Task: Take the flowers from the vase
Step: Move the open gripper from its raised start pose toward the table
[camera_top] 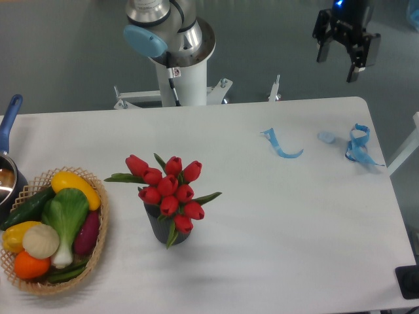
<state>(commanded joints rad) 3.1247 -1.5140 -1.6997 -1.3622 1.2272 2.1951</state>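
Note:
A bunch of red tulips (170,188) with closed buds and green leaves stands in a small dark grey vase (160,230) left of the middle of the white table (281,248). My gripper (338,66) hangs high at the top right, above and beyond the table's far edge, far from the flowers. Its two black fingers are spread apart and nothing is between them.
A wicker basket (98,255) with colourful vegetables sits at the front left. A pot with a blue handle (10,118) is at the left edge. Blue ribbon pieces (283,148) (357,145) lie at the back right. The arm's white base (180,72) stands behind the table.

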